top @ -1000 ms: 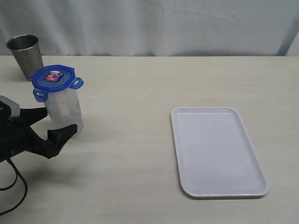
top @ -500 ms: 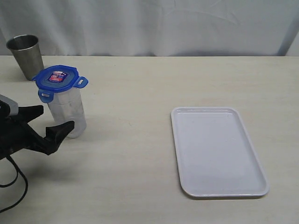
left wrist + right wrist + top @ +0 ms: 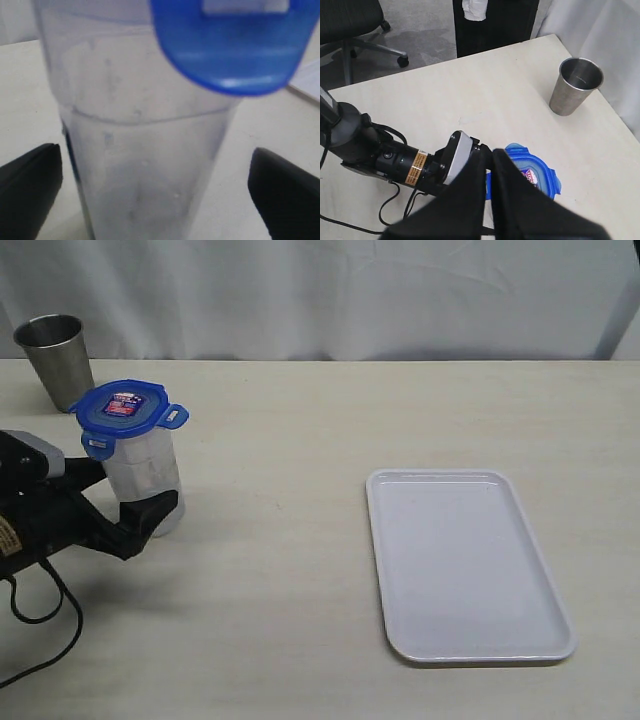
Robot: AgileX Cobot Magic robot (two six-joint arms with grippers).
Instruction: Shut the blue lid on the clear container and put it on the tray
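Observation:
The clear container (image 3: 145, 480) stands upright at the table's left, and the blue lid (image 3: 125, 408) sits on top of it with its flaps sticking outward. My left gripper (image 3: 122, 496) is open, one finger on each side of the container's lower part, and I see no contact. In the left wrist view the container (image 3: 145, 150) fills the space between the fingers (image 3: 30, 190), under a lid flap (image 3: 230, 45). My right gripper (image 3: 490, 154) is shut and empty, high above the lid (image 3: 537, 172); the exterior view does not show it. The white tray (image 3: 465, 560) lies on the right.
A steel cup (image 3: 55, 358) stands at the back left, behind the container; it shows as the cup (image 3: 575, 85) in the right wrist view too. The left arm's cable (image 3: 40, 625) trails over the table's front left. A white cloth hangs behind the table.
The container with its lid shifted slightly right early on. My left gripper drew back, then advanced, so its open fingers now flank the container. The right gripper stayed shut.

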